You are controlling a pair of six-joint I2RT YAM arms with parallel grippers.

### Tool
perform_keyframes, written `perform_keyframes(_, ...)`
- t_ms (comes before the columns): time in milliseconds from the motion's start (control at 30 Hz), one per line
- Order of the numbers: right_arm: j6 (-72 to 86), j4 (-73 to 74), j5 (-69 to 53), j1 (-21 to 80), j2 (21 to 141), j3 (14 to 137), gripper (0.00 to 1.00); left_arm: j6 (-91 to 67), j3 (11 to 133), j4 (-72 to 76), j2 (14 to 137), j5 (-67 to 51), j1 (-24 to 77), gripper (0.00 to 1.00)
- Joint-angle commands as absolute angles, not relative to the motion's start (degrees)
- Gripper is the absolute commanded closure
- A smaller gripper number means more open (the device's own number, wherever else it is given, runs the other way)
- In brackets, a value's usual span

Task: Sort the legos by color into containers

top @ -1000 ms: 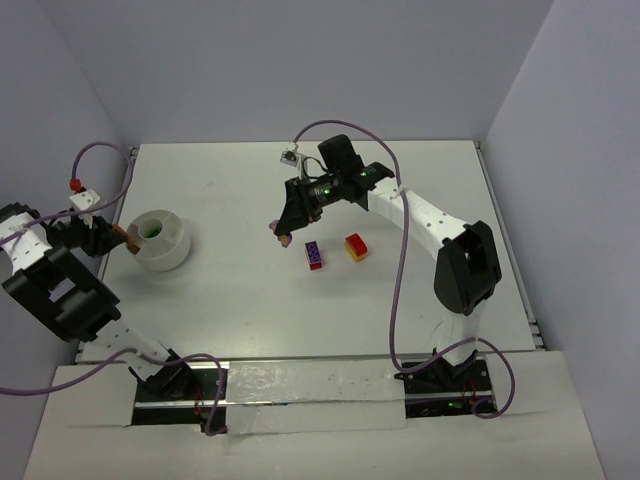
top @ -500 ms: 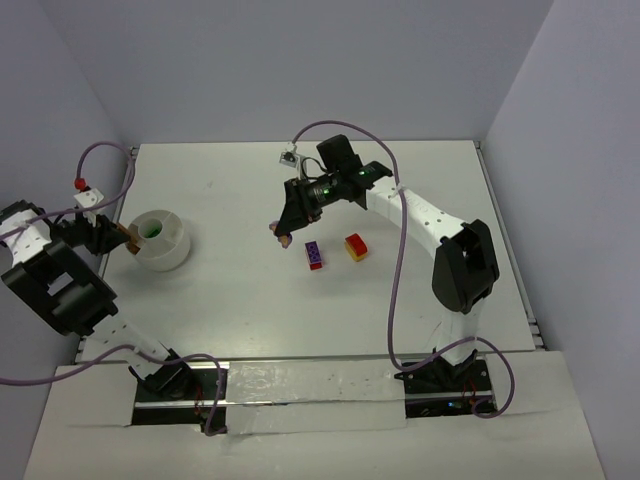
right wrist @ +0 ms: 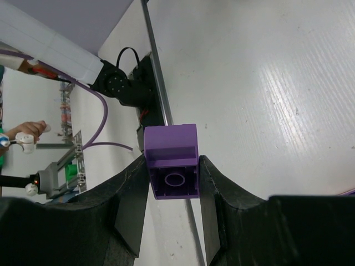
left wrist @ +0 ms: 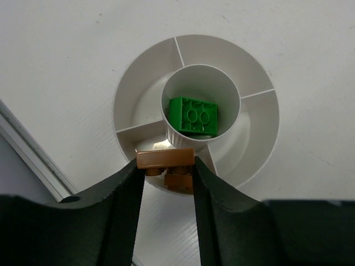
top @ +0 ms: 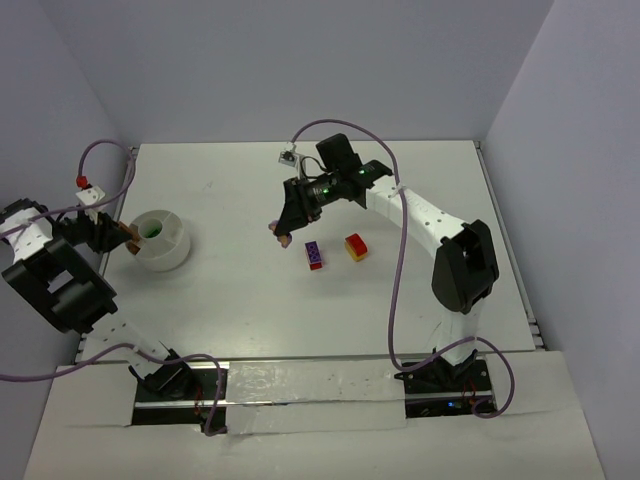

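My left gripper [left wrist: 165,167] is shut on an orange lego [left wrist: 165,158], held just over the near rim of the round white container [left wrist: 260,72]. A second orange piece [left wrist: 178,182] lies in the container under it. A green lego [left wrist: 193,115] lies in the container's middle cup. In the top view this gripper [top: 128,240] is at the container's [top: 170,255] left side. My right gripper [right wrist: 173,172] is shut on a purple lego [right wrist: 171,147], raised above the table's middle [top: 281,233]. A purple-and-red lego [top: 314,255] and a red-and-yellow lego [top: 355,246] lie on the table right of it.
The container's outer ring is split into several compartments [left wrist: 222,50], one holding an orange piece. A metal rail [left wrist: 28,160] runs along the table's left edge close to the left gripper. Grey walls close in the table at back and sides.
The left arm has shifted slightly by the container, still gripping the orange lego. The right gripper stays in place with the purple lego.
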State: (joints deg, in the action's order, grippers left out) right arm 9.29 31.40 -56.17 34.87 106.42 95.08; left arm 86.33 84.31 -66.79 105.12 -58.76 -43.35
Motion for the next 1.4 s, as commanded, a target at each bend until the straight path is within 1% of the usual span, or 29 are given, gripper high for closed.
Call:
perform_keyframes(0, 8.04, 32.17, -56.6, 35.91, 107.4, 98.66, 1.0, 85.12, 87.45, -61.12, 105.55, -60.16, -43.37, 0.48)
perform_keyframes(33, 8.0, 32.3, -56.47, 36.08, 107.45, 98.83, 1.0, 84.55, 87.63, -60.78, 105.43, -59.99, -43.33, 0.42)
perform_keyframes(133, 7.82, 32.61, -56.16, 36.3, 107.4, 99.23, 1.0, 84.37, 88.41, -61.52, 105.21, -59.59, -43.42, 0.35)
perform_keyframes(167, 7.74, 32.69, -56.08, 36.39, 107.4, 99.4, 1.0, 84.46, 88.59, -61.87, 105.12, -59.76, -43.5, 0.34)
perform_keyframes(267, 7.65, 32.95, -55.29, 36.83, 107.41, 100.01, 1.0, 85.41, 89.8, -63.5, 103.81, -60.37, -43.59, 0.34)
perform_keyframes(333, 7.07, 33.12, -54.81, 37.25, 107.33, 100.41, 1.0, 87.3, 91.37, -67.72, 103.08, -62.27, -43.98, 0.34)
perform_keyframes(400, 6.37, 33.22, -54.32, 38.05, 107.37, 100.66, 1.0, 90.9, 94.72, -75.54, 102.35, -64.96, -44.03, 0.35)
perform_keyframes(467, 6.1, 33.06, -55.58, 38.57, 107.46, 100.78, 1.0, 88.85, 96.3, -78.86, 100.51, -66.87, -43.92, 0.36)
perform_keyframes(500, 6.18, 32.68, -56.82, 38.95, 107.66, 100.92, 1.0, 87.21, 95.52, -78.89, 98.42, -68.42, -43.69, 0.36)
perform_keyframes(567, 6.69, 32.33, -59.59, 39.68, 108.69, 101.8, 1.0, 89.34, 90.86, -78.93, 89.63, -68.79, -41.59, 0.38)
perform_keyframes(600, 6.78, 32.27, -60.62, 39.94, 109.03, 101.98, 1.0, 90.98, 88.24, -78.91, 88.68, -68.66, -41.29, 0.38)
perform_keyframes(667, 7.16, 31.93, -62.96, 40.88, 109.52, 102.21, 1.0, 92.71, 80.62, -78.84, 80.27, -69.02, -37.81, 0.37)
perform_keyframes(867, 9.38, 29.0, -68.53, 42.82, 110.03, 101.29, 1.0, 86.8, 74.64, -78.91, 71.97, -75.83, -29.88, 0.35)
perform_keyframes(967, 9.6, 29.07, -71.58, 43.53, 110.49, 101.24, 1.0, 84.9, 70.85, -78.74, 66.55, -78.04, -21.56, 0.33)
perform_keyframes(1000, 9.78, 28.89, -72.52, 43.7, 110.58, 101.14, 1.0, 84.3, 70.68, -78.66, 66.35, -78.65, -21.08, 0.32)
perform_keyframes(1100, 10.09, 28.3, -75.0, 44.22, 110.39, 100.72, 1.0, 81.52, 68.81, -78.75, 64.15, -80.27, -14.08, 0.31)
perform_keyframes(1367, 7.65, 31.46, -78.85, 46.32, 111.53, 101.34, 1.0, 76.81, 68.47, -78.75, 62.75, -81.38, -4.12, 0.29)
